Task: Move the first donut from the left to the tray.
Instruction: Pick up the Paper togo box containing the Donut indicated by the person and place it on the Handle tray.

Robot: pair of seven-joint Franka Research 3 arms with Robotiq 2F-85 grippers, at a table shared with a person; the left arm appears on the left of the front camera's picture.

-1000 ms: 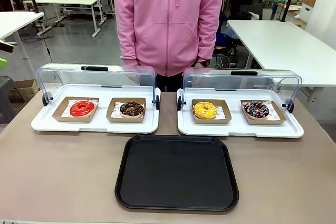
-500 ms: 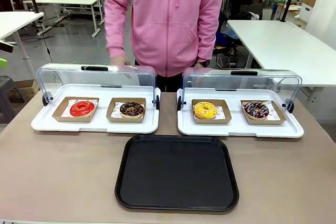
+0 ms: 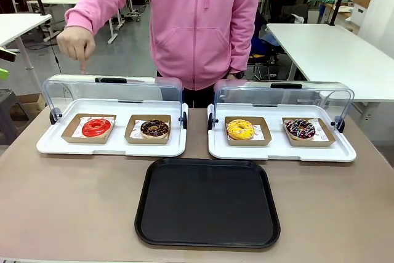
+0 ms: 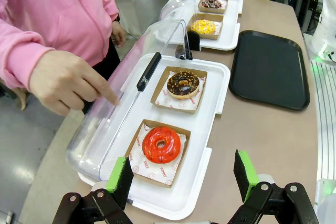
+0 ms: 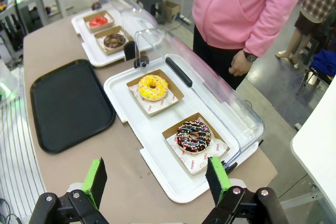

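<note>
Left of the big black plastic tray (image 3: pixel 207 204), the shiny red ring donut (image 3: pixel 96 127) lies flat, hole up, beside a brown donut (image 3: pixel 154 129); left gripper (image 4: pixel 184 174) and right gripper (image 5: pixel 156 179) gape wide.

- I can read no word, brand or number on any of my feeds.
- The paper liner (image 4: pixel 140 161) under the red donut (image 4: pixel 160 144), left of and beyond the black tray (image 3: pixel 207 204), carries small red print, too fine for me to make out.
- The liner (image 5: pixel 212 153) under the sprinkled donut (image 5: pixel 193 135), right of and beyond the black tray, bears similar marks, also unreadable.
</note>
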